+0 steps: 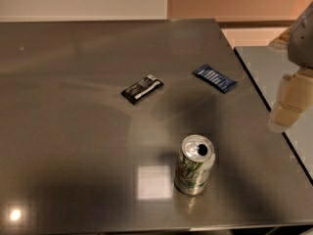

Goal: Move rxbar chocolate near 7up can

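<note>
The rxbar chocolate is a small flat black wrapper with white lettering, lying at an angle near the middle of the grey table. The 7up can stands upright toward the front, silver with green and white markings and an open pull-tab top. It is well below and right of the bar. My gripper hangs at the right edge of the view, beyond the table's right side, away from both things and holding nothing that shows.
A blue wrapper with white print lies at the back right of the table. A second grey surface adjoins on the right, behind the gripper. A wall runs along the back.
</note>
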Controlling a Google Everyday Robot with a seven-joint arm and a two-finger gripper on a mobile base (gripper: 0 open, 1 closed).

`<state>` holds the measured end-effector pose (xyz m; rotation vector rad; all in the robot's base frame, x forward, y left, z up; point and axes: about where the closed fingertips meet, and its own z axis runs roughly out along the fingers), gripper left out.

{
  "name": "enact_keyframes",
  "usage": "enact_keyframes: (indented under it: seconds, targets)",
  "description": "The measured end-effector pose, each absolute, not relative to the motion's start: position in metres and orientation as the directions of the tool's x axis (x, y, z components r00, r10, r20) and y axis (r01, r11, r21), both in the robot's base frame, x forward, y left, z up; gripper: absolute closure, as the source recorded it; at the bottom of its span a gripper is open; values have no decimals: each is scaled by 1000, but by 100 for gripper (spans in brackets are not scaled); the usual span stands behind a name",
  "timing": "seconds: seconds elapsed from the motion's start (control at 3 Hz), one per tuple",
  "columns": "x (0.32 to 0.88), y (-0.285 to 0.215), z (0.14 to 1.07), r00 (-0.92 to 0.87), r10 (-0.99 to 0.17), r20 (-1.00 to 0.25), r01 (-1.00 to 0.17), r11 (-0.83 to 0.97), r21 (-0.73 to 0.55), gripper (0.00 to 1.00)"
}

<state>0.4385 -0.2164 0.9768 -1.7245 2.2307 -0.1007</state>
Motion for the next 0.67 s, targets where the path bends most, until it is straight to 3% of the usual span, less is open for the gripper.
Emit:
enact_keyframes:
  seconds: [0.67]
  targets:
    - [462,-213,981,-192,-959,-207,-942,240,-236,0]
